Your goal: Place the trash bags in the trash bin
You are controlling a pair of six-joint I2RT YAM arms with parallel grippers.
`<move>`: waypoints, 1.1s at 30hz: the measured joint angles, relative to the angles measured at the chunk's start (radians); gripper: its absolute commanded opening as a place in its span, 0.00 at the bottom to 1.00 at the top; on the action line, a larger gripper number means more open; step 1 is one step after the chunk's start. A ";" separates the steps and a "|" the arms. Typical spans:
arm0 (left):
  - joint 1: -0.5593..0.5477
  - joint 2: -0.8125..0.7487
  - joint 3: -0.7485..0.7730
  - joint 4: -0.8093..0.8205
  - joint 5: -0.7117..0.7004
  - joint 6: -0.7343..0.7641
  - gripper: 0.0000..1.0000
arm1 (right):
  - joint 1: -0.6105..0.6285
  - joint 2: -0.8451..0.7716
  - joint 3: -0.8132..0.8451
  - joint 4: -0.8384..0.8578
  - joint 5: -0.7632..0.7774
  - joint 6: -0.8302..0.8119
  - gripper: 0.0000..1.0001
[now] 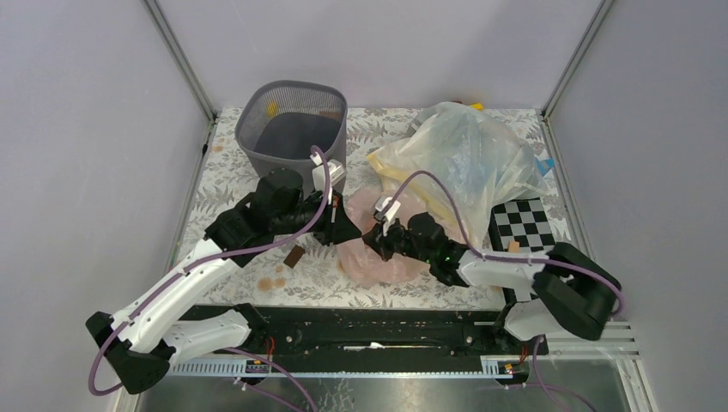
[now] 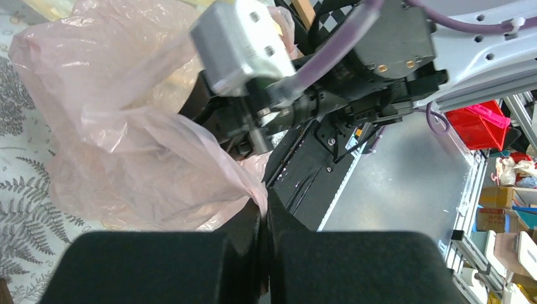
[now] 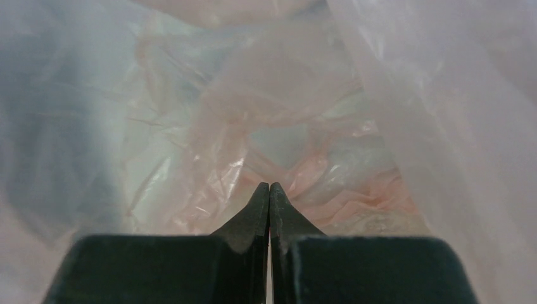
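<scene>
The pale pink trash bag lies crumpled on the table between my two grippers, in front of the dark grey mesh trash bin that stands upright at the back left. My left gripper is shut on a fold of the bag's edge; in the left wrist view the gripper pinches the pink film. My right gripper is pushed into the bag from the right. In the right wrist view the gripper is shut, with pink film all around it but apparently none between the jaws.
A big clear bag with a cream-yellow band lies at the back right, touching the pink bag. A checkerboard card lies right of it. Small brown pieces lie on the leaf-patterned table left of the bag.
</scene>
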 measured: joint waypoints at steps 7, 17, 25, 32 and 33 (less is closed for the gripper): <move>0.000 -0.041 -0.064 0.034 -0.002 -0.032 0.00 | 0.047 0.238 0.060 0.065 0.018 -0.045 0.00; 0.004 -0.042 -0.066 -0.011 -0.096 -0.068 0.00 | 0.061 0.347 0.079 0.183 0.114 -0.063 0.00; 0.040 -0.057 0.000 -0.048 -0.138 -0.087 0.00 | 0.079 0.398 0.077 0.232 0.209 -0.087 0.00; 0.050 -0.025 0.071 -0.037 -0.124 -0.087 0.00 | 0.142 0.455 0.079 0.217 0.356 -0.140 0.00; 0.051 -0.018 0.071 -0.038 -0.113 -0.087 0.00 | 0.143 0.460 0.083 0.202 0.367 -0.142 0.00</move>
